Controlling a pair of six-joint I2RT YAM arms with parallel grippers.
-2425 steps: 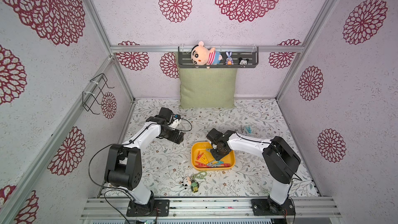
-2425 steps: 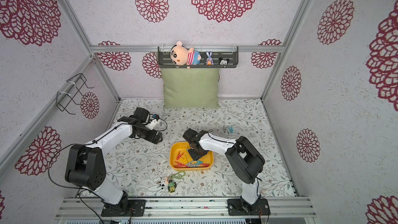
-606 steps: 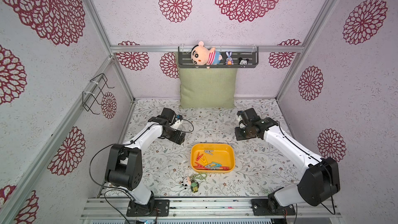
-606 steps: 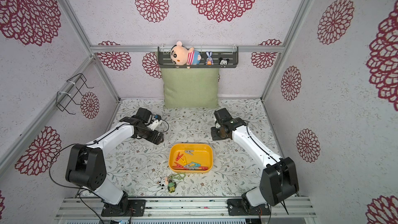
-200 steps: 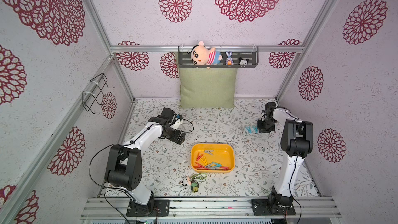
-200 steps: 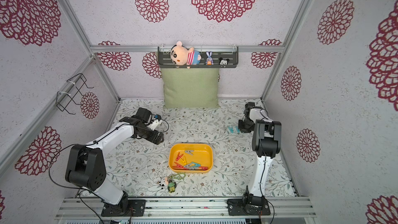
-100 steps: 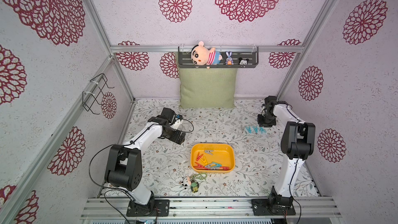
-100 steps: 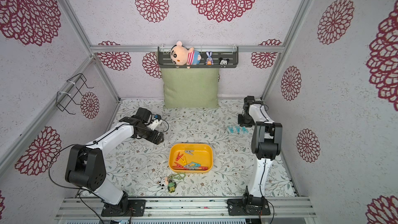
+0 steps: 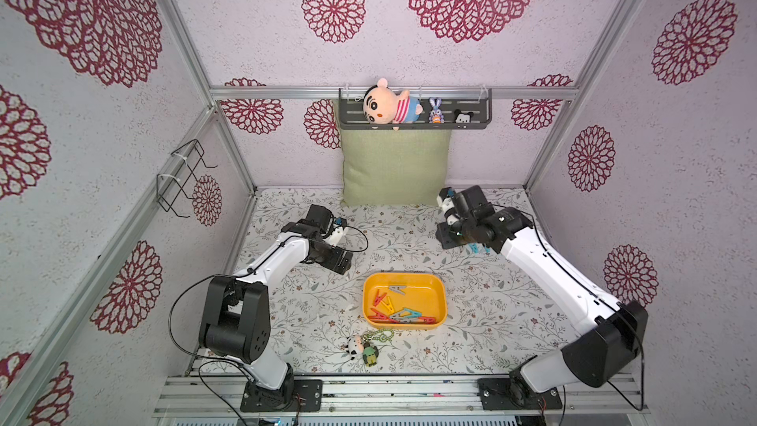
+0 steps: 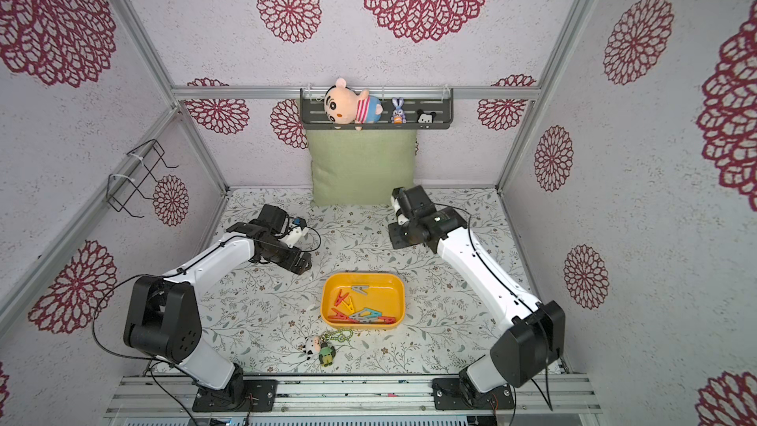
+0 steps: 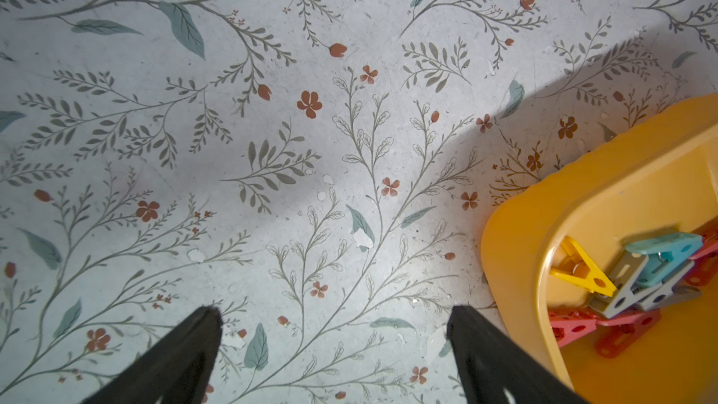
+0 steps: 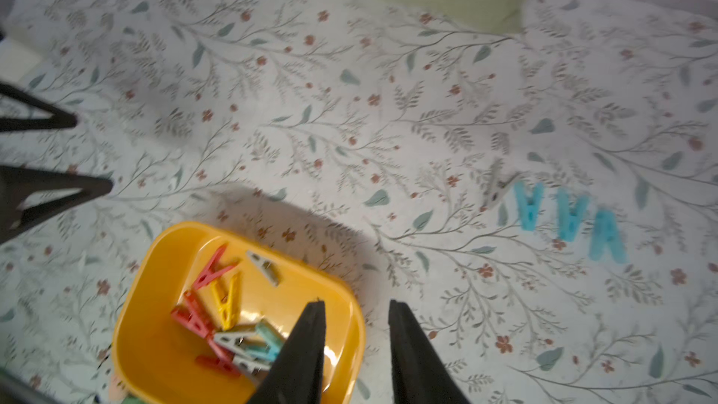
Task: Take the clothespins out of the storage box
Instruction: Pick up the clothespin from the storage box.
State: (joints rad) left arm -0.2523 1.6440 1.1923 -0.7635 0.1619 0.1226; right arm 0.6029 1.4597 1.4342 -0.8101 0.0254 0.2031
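Floral-print surface [image 9: 409,247] in a booth of flower-patterned walls: the yellow box [image 9: 403,276] sits toward the middle of the near edge, its long axis parallel with that edge. Most clothespins [image 9: 395,313] are heaped along its near long wall. A grey, a red and a yellow one lie loose toward its far-left corner. The left end effector [image 11: 334,316], fingers wide apart and empty, hangs just off that far-left corner, on the side of the left edge, and looks the nearer of the two. The right end effector [image 12: 355,328], fingers partly apart with nothing between them, is farther back toward the far-right corner, near the green cushion [image 9: 395,170]. It is beside three blue clothespins [image 12: 567,219] lying out on the surface, and the box lies from it toward the near edge.
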